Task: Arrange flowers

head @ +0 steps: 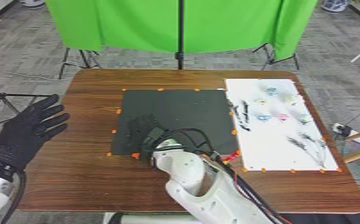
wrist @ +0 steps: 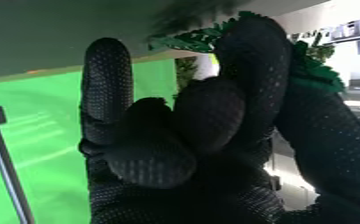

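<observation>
Cables cross the dark mat beside flowers on a white sheet

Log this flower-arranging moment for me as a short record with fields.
left hand: open, by the left edge of the table
right hand: curled round green leaves, at the dark mat
flowers: lying on the white sheet, some blue, one pink
other stems: also on that sheet
backdrop: green cloth beyond the table
</observation>
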Tool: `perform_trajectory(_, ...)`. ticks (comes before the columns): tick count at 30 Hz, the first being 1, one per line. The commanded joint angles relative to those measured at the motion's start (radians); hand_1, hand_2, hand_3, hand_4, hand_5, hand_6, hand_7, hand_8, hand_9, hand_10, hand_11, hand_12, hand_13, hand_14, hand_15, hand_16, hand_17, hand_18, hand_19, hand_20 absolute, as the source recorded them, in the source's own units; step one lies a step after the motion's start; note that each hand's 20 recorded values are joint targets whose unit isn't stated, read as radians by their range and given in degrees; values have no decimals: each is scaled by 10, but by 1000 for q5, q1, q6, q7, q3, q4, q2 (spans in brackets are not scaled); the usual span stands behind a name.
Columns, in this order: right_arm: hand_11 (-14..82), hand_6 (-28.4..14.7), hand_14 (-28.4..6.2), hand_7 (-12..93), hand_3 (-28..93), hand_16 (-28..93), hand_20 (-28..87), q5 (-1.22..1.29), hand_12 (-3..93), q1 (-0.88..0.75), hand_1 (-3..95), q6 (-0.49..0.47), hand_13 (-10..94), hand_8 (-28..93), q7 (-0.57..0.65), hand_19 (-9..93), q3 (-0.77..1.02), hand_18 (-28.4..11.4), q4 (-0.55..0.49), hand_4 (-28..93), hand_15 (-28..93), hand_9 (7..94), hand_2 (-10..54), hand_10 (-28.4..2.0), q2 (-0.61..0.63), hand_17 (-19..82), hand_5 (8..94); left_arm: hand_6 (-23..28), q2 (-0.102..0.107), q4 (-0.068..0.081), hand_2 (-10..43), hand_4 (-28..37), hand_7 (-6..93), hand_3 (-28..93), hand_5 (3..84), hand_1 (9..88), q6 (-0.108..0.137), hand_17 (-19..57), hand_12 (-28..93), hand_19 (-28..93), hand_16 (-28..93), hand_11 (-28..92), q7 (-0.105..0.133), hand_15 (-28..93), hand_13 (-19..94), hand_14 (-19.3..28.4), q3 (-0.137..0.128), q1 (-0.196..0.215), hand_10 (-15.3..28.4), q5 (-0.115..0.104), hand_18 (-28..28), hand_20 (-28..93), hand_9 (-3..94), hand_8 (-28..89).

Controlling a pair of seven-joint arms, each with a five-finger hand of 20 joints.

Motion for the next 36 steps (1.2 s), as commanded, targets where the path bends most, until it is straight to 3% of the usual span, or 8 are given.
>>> perform_trajectory(1,543,31,-82,538,878,316,200,0,269,-20,196,-25,864,-120,-33,802,17,-171,8,-239,730,937,-24,-82,-3,347,919,28,-11,7,-35,-283,241,709,269,255,-15,-109,111,446,-47,291,-13,432,150,126,3,2,108,8,189,58,211,-135)
perform_trajectory(6,510,30,-88,538,880,318,209,-45,295,-3,174,-112,844,-122,-35,792,22,-176,-3,-227,734,937,-20,-86,-1,334,900,28,-13,4,-35,-283,239,709,269,255,-17,-109,111,446,-47,291,-11,432,149,126,-1,4,108,11,190,58,211,-134)
perform_trajectory(12,469,25,-88,545,867,316,225,-52,337,10,160,-110,813,-132,-41,772,31,-179,-9,-224,727,923,-14,-88,13,312,862,27,-9,0,-35,-283,241,711,269,254,-1,-109,111,446,-48,291,6,432,149,126,2,19,108,5,190,58,211,-135)
perform_trajectory(16,469,23,-94,545,852,317,231,12,338,28,152,-115,802,-135,-47,766,64,-180,-85,-232,729,916,-16,-92,50,306,855,27,-25,-13,-34,-283,241,710,269,254,10,-109,111,446,-48,291,39,432,149,127,-13,53,108,6,189,58,211,-135)
perform_trajectory(23,468,10,-107,526,814,316,244,145,339,25,118,-37,763,-141,-26,756,241,-187,-236,-253,737,883,10,-104,137,291,823,27,-54,-18,-34,-283,241,709,269,254,12,-109,111,447,-47,292,41,434,150,126,-24,62,107,12,189,58,211,-135)
perform_trajectory(24,468,9,-108,525,813,315,246,167,339,25,118,-46,757,-141,-11,755,274,-187,-252,-253,738,877,11,-107,160,290,818,27,-40,-12,-34,-283,241,709,269,254,21,-109,111,447,-47,293,48,434,150,126,-19,59,107,5,190,58,211,-135)
perform_trajectory(30,463,-13,-127,501,791,283,268,373,320,-75,139,-109,647,-160,119,736,496,-192,-386,-263,731,776,23,-131,387,253,720,27,-81,-32,-34,-283,241,709,269,254,14,-109,111,447,-49,293,55,432,150,126,-38,88,107,21,189,57,211,-135)
perform_trajectory(36,477,-36,-135,448,777,258,289,446,315,-298,116,-125,571,-166,256,734,759,-199,-475,-281,733,664,-17,-143,575,234,630,27,-92,-41,-34,-283,240,709,269,254,19,-109,111,447,-49,292,63,433,150,127,-47,115,107,20,190,57,211,-135)
